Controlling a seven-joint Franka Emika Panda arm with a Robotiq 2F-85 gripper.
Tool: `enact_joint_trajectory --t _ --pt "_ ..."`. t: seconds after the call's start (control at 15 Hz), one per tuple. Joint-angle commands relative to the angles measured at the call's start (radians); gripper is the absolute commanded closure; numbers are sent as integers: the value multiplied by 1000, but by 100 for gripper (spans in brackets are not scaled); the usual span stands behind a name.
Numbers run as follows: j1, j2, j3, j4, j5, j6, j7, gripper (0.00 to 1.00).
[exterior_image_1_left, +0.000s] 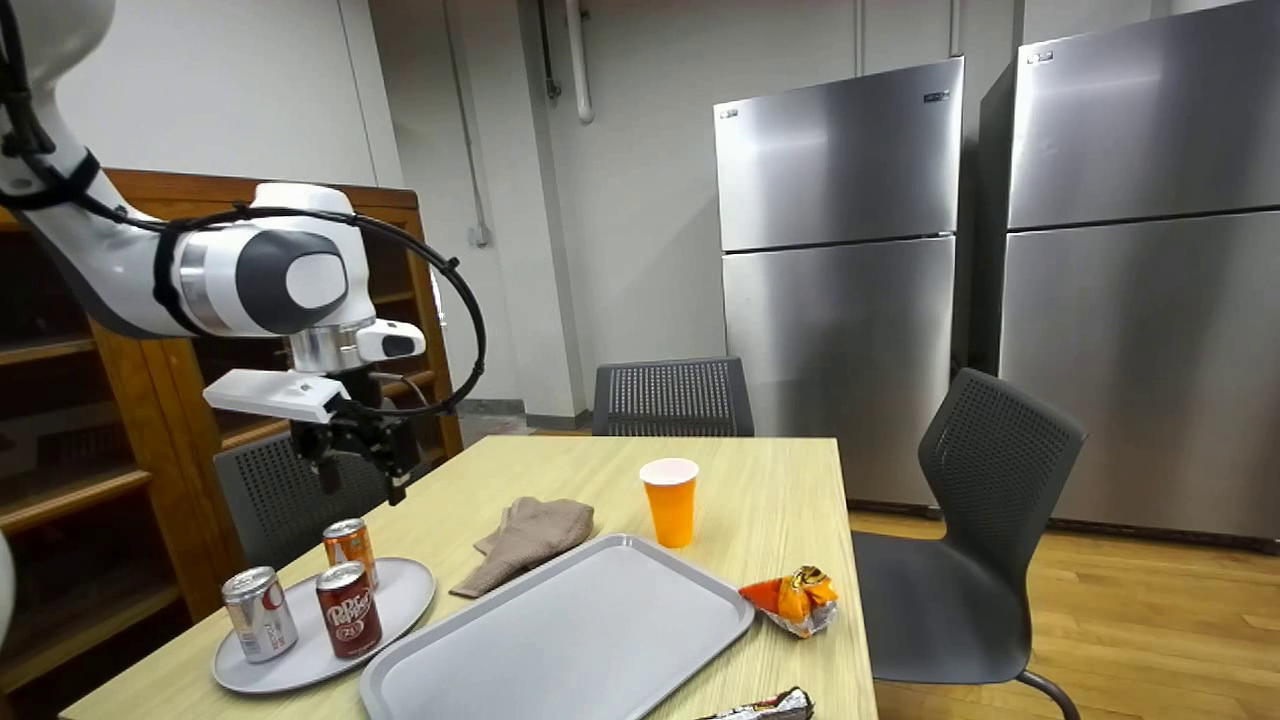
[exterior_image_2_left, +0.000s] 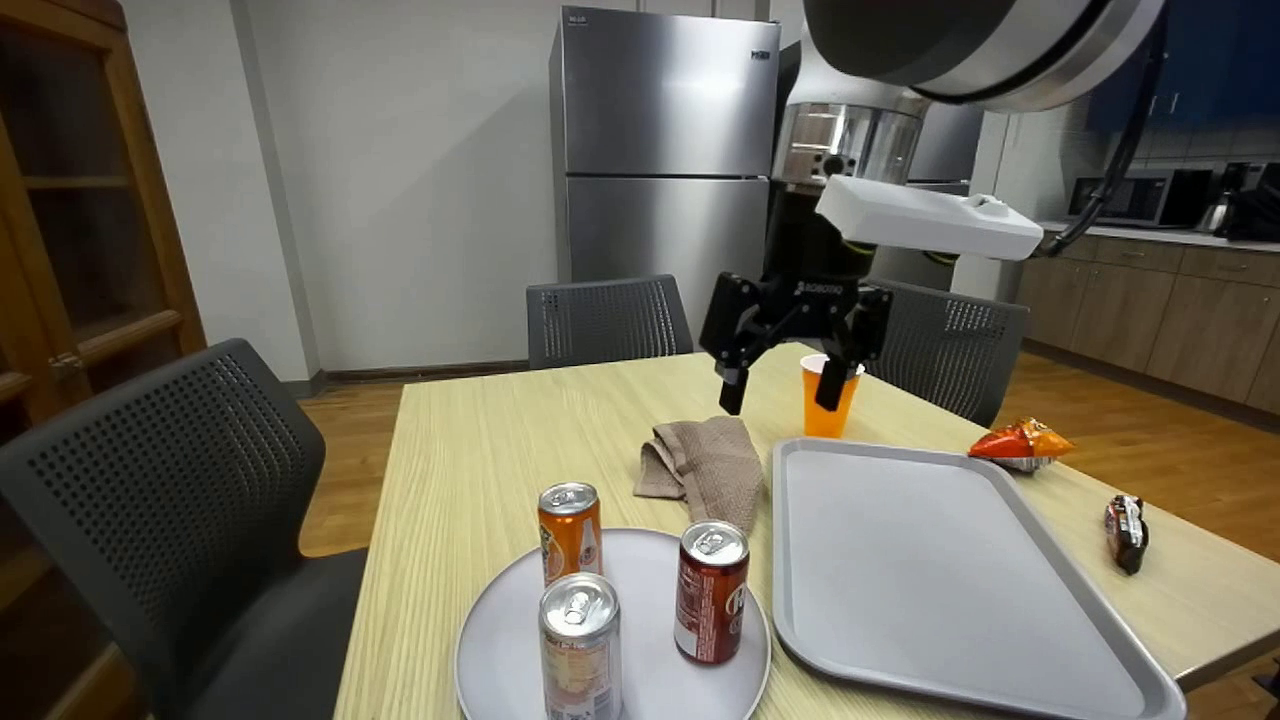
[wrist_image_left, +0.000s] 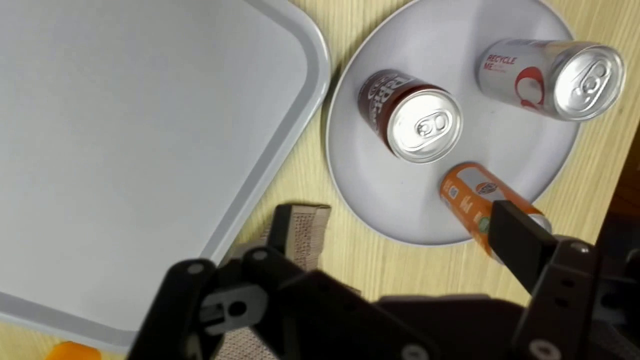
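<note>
Hanging over the table with fingers spread wide, the gripper was higher than the orange can, the red can and the silver can, which stood on a round plate.

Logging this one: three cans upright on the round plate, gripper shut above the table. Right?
Not the gripper: an exterior view shows it open, fingers apart, above the table. The three cans are upright on the round plate.
</note>
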Motion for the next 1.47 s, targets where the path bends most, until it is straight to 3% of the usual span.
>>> enact_joint_trajectory --t 0.0,0.6,1.4 --pt "36 -15 45 -1 24 -25 24 0" --pt "60 106 109 42 -79 -8 176 0" --pt "80 310 59 178 -216 -31 277 0"
